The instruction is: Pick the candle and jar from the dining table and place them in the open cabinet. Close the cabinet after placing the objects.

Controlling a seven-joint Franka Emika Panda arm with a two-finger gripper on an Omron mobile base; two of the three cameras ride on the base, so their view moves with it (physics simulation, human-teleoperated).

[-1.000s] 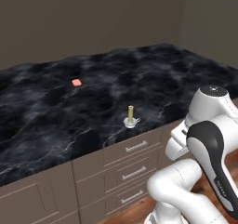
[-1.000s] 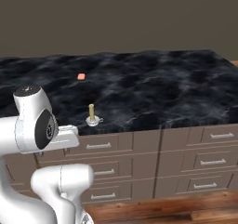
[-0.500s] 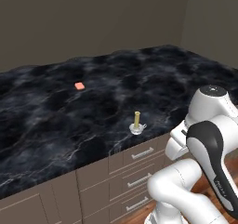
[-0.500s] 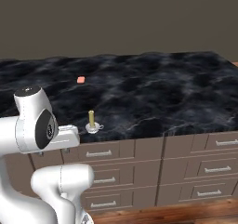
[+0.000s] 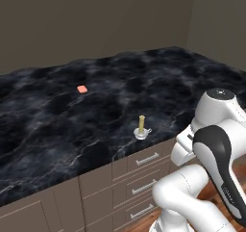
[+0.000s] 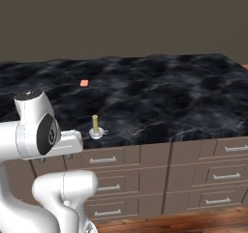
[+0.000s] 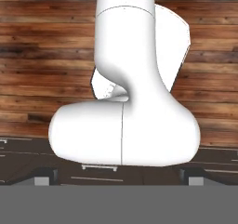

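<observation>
so my jaws are spread wide with nothing in them, and the candle [image 5: 141, 128] sits lower-middle near the dining table [image 5: 57, 115] front edge — I'd drop straight over the stick.

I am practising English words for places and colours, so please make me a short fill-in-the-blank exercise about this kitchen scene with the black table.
1. The candle stands ______ in its small clear holder, not lying on its side.
2. The candle is near the front ______ of the dining table, above the drawers.
3. The flat piece farther back on the table is ______ in colour.
4. The floor in the hand view is made of ______ planks.

Missing words: upright; edge; orange; wooden
</observation>
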